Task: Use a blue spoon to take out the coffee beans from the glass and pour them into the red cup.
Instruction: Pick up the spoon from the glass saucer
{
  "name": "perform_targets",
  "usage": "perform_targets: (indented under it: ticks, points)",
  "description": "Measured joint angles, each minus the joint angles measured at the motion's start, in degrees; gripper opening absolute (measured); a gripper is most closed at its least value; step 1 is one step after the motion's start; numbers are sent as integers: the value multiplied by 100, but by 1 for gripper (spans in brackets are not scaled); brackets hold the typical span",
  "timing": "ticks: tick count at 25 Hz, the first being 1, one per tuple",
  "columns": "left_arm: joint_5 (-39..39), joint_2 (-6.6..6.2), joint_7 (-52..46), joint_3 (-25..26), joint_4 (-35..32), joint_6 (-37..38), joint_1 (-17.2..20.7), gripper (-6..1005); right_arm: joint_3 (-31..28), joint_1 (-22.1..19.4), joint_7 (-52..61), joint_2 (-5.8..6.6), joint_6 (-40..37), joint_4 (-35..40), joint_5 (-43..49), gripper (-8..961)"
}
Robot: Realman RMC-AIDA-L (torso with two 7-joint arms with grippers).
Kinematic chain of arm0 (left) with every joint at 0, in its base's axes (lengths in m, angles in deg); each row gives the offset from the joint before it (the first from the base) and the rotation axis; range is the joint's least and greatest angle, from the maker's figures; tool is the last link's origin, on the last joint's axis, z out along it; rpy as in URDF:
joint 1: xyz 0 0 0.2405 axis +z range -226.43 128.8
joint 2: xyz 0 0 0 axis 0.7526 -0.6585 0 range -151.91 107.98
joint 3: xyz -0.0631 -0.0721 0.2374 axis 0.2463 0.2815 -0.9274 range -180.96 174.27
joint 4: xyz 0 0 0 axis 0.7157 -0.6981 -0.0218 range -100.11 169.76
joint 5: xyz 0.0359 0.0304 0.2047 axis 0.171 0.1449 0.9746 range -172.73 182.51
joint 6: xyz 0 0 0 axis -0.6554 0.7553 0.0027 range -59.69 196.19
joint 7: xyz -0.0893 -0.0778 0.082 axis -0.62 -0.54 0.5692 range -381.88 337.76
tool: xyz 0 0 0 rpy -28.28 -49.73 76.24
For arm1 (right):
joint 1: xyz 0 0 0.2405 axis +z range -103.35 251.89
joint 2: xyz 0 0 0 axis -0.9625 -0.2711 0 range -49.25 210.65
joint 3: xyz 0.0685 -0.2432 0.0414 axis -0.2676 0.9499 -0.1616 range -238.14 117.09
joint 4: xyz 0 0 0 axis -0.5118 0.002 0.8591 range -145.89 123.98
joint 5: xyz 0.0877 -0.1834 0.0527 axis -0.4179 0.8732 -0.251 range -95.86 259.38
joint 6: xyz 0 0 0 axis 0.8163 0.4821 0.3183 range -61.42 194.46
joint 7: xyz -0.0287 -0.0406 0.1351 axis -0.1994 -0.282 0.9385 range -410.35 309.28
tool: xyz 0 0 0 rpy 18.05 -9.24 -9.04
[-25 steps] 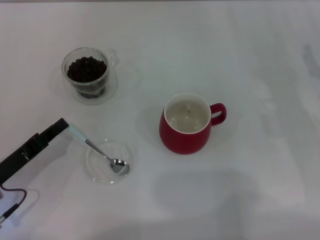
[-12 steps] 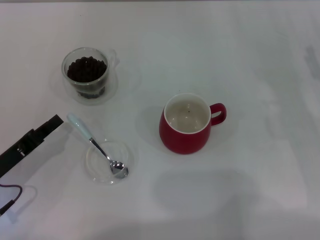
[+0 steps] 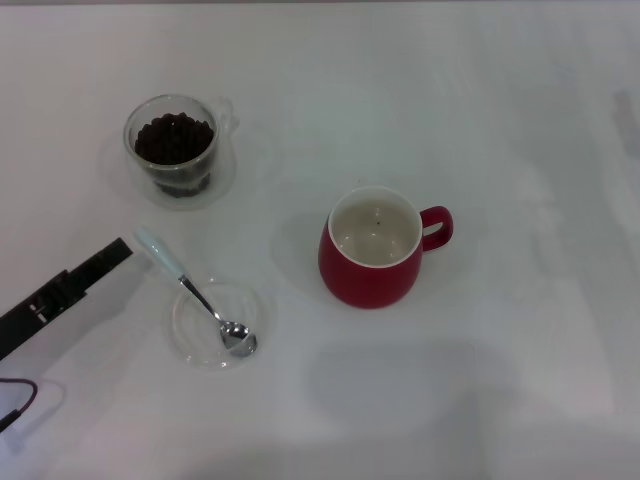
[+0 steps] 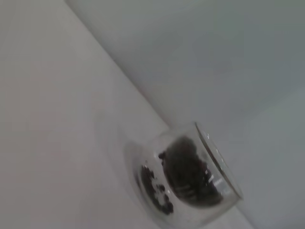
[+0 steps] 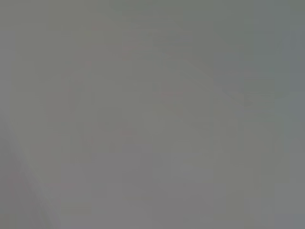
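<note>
Blue spoon [image 3: 190,288] lies with its bowl in a shallow clear dish [image 3: 219,323], handle pointing at the left claw [image 3: 112,255], just beside it and not touching. Claw state: cannot tell. Glass [image 3: 174,146] holds coffee beans [image 3: 173,139]; red cup [image 3: 373,246] stands well apart on the tabletop [image 3: 520,130].

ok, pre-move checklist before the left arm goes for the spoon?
1. Spoon reachable: ok, handle up on the table, bowl in the flat glass dish.
2. Left gripper near the handle: ok, just beside its tip, not touching.
3. Finger opening: cannot tell.
4. Glass upright with coffee beans: ok.
5. Red cup upright, standing apart from the spoon: ok.
6. Right arm out of the way: ok, not seen in the head view.
</note>
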Motion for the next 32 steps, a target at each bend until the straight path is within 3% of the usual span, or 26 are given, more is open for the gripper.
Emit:
perform_targets:
  ticks: [11,15,20,32]
  points:
    - [215,-213,-64,-140,37,-55,-299,418,18,-4,129,-6,11,9,1,842]
    - [217,-246,-110,-313,19,-193,-415,578,25,-6,143,-6,-7,9,8,842]
    - [219,-228,-106,-398,-21,-332,-490,664,31,-13,149,-6,16,44,22,842]
    - [343,-195,-118,-394,-96,-542,-642,645,32,-16,152,-6,67,66,-6,842]
